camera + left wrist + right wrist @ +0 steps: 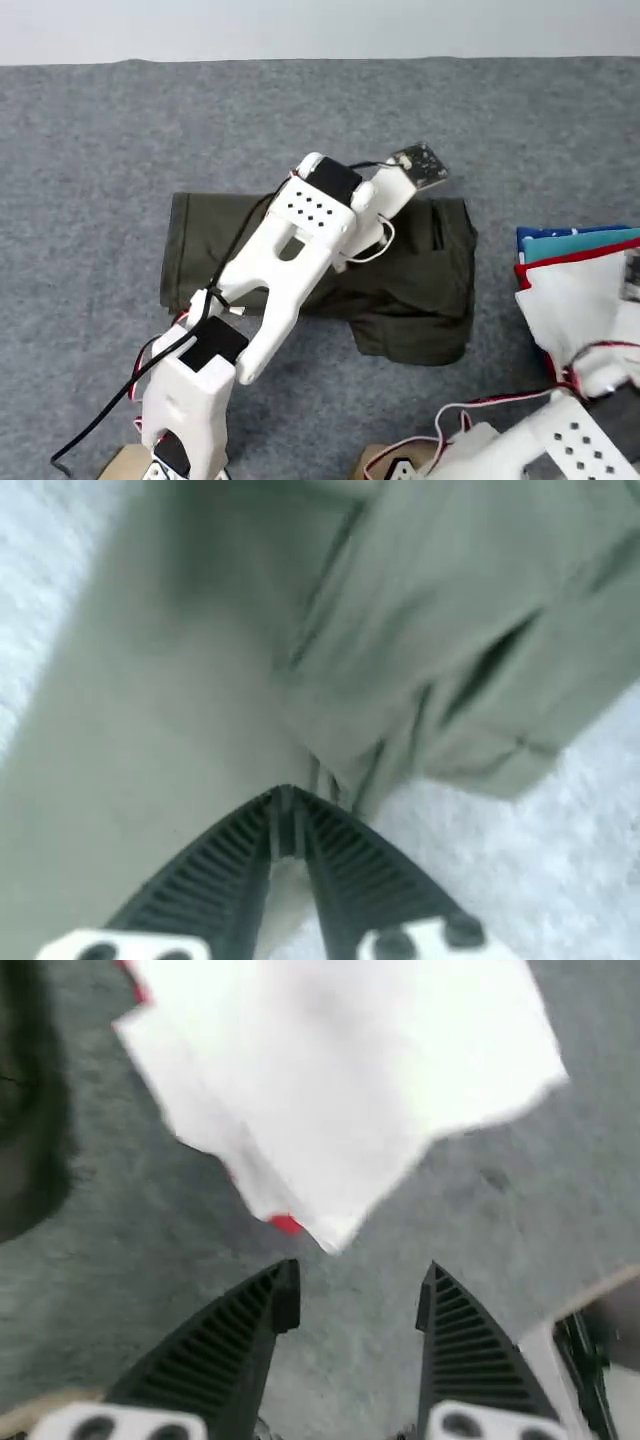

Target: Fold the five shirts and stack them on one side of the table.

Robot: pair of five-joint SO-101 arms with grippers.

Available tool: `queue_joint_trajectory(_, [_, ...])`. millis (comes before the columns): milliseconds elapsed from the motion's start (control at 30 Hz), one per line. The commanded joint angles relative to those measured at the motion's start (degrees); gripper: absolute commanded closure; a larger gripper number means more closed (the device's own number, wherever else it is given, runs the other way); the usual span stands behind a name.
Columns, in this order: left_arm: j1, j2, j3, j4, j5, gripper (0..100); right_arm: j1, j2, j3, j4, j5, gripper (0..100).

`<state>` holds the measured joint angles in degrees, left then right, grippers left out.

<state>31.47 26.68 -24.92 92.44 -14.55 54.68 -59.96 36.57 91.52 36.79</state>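
R claw [360, 1280] is held part open, nothing gripped, low over the table [90, 130], just beside a corner of the white shirt [575, 300]. That shirt is laid on top of the stack [580, 243] on the R arm's side, w/ red, teal and blue edges under it, so 4 are judged done. Mid-table, the green shirt [420, 300] is left part-folded and rumpled. L claw [286, 810] is pressed shut over it; cloth pinched or not can't be told. Left: finish fold, add to stack.
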Motion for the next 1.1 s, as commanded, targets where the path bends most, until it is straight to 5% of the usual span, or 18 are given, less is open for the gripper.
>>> queue_joint_trajectory(0, [0.53, 0.09, -1.98, -5.71, 0.00, 100, 3.56, -0.48, -0.53, 0.13, 1.23, 80.1])
queue_joint_trajectory(300, [4.40, 5.80, -5.41, -7.91, 0.00, 98, 3.74, -1.01, 2.90, 3.74, 0.97, 80.1])
queue_joint_trajectory(533, [4.57, 9.41, -14.11, -8.00, 0.00, 83, 3.82, -1.01, 2.90, 7.16, 1.23, 80.1])
queue_joint_trajectory(1067, [7.47, 27.96, -31.25, -5.63, 0.00, 82, 3.82, -1.01, 2.90, 8.31, 1.32, 80.1])
